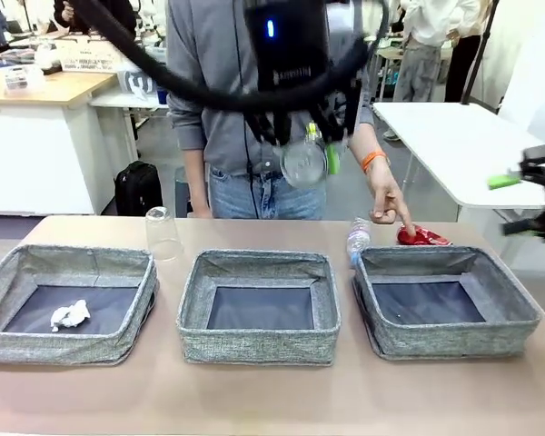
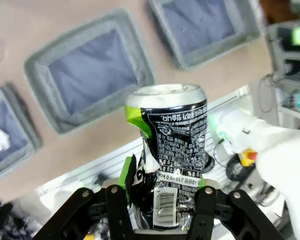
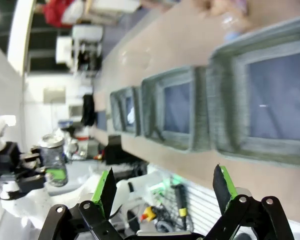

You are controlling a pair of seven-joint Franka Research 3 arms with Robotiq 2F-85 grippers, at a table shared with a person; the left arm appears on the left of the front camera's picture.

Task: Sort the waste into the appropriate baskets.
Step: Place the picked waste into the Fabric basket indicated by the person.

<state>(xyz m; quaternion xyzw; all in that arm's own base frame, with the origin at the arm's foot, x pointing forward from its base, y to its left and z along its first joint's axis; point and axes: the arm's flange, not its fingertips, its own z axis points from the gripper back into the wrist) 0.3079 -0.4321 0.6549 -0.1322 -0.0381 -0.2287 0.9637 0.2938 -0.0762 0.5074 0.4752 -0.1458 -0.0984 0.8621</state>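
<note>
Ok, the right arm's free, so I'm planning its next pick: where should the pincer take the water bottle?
Probably the body of the water bottle, coming from above: it lies on its side by the right basket's back left corner, and the person's hand is close.

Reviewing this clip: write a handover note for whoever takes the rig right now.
Left gripper: shut on the dark can, held high above the table.
Right gripper: open, holding nothing, at the right side.
Done: tissue lies in the left basket.
Left to do: bin the can; plastic cup, water bottle and crushed red can sit on the table behind the baskets.
Person's hand points at the red can.
Middle basket and right basket hold nothing.
</note>
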